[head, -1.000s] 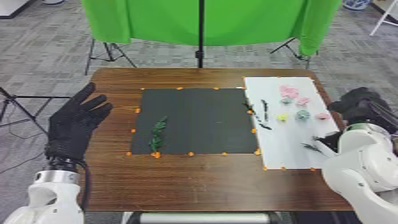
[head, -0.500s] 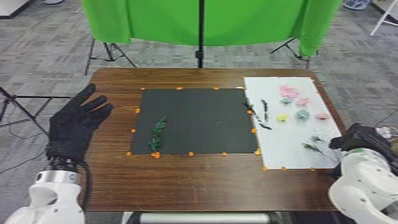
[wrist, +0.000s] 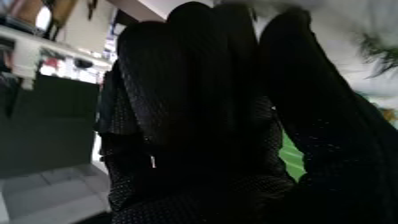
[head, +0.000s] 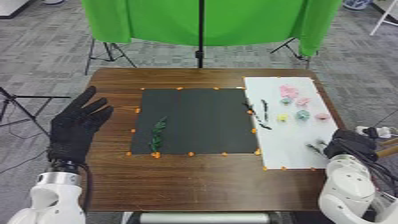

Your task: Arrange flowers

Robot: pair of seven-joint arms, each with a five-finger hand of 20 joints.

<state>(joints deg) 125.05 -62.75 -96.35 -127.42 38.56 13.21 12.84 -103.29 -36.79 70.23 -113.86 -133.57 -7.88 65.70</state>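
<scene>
White paper [head: 280, 140] is overlapped by the right hand [head: 352, 143], thumb and fingers closing. Sprigs [head: 314, 148] may be scattered if it is lowered askew.

I'm in what looks like a robotics lab: my white jointed arms [head: 58, 192] come in over a brown wooden table [head: 182, 192] whose dark sheet [head: 200, 120] has small orange marks along its edges. Beyond it, green cloth [head: 147, 22] hangs by a black stand [head: 200, 52] above grey carpet [head: 40, 70].
</scene>
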